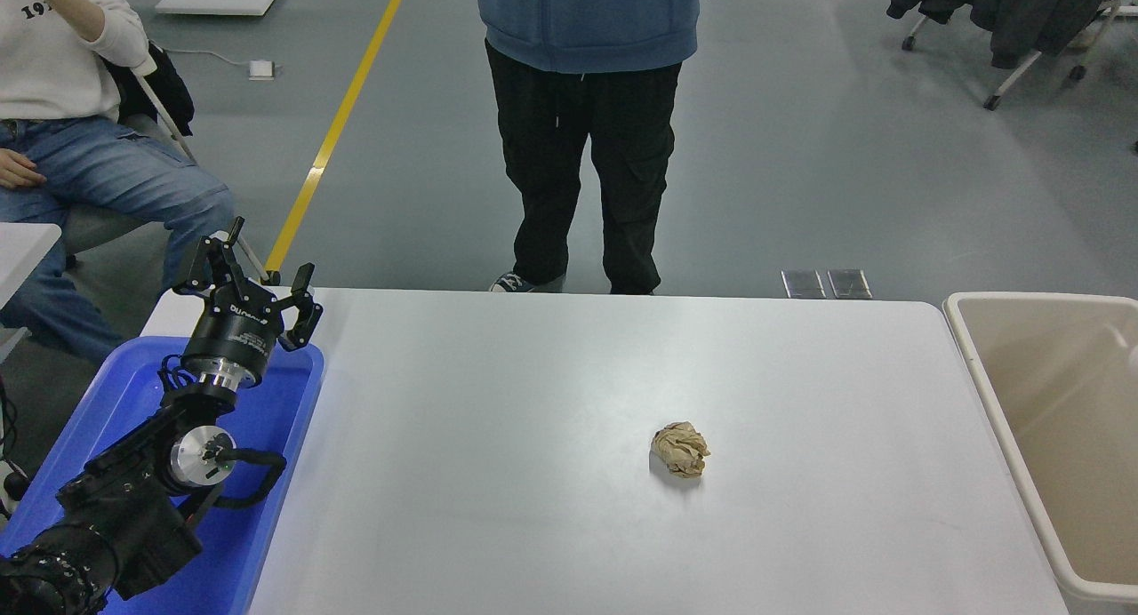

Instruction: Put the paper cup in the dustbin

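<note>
I have one view only, from a head camera set high on my side of the white table [551, 526], facing forward and down across it. The tabletop fills the lower half of the frame; the grey floor beyond takes the upper half. The dustbin [978, 357] is cut by the right edge, the blue tray [284, 419] by the lower left corner. No second view overlaps.

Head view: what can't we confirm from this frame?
- Paper cup: not visible anywhere; it cannot be told whether it landed in the dustbin, whose right side and floor are cut off by the frame edge.
- Right hand: out of frame.
- Faint pale blur at the right edge over the bin: unidentifiable.
- Left hand: parked over the blue tray, fingers spread.
</note>
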### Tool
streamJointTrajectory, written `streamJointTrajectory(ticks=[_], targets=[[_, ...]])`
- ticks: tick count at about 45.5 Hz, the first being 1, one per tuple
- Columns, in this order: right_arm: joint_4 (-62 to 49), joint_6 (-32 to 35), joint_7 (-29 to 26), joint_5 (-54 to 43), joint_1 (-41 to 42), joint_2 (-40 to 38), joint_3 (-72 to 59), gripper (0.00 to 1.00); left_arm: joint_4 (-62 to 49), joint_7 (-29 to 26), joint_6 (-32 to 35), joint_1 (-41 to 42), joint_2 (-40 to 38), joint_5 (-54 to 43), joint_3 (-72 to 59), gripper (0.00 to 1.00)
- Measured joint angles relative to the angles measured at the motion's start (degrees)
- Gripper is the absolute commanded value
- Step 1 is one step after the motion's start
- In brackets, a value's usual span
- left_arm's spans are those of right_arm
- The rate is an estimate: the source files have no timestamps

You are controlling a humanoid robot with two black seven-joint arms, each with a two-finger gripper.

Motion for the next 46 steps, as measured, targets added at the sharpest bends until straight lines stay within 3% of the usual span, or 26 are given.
streamJointTrajectory(ticks=[10,21,46], targets=[[-1.62,-9.85,-8.25,8.37,-1.48,5.54,8.91,0.0,0.04,0.0,0.05,-0.01,-0.01,0.01,0.0,1.0],[-2.22,-18.44,-11.65,11.67,-2.01,9.39,14.93,0.0,0.04,0.0,0.05,-0.01,-0.07,0.01,0.0,1.0],[-2.46,-23.57,-12.94,12.87,-2.25,13.85,17.81,0.0,0.04,0.0,0.06,-0.01,-0.09,0.01,0.0,1.0]])
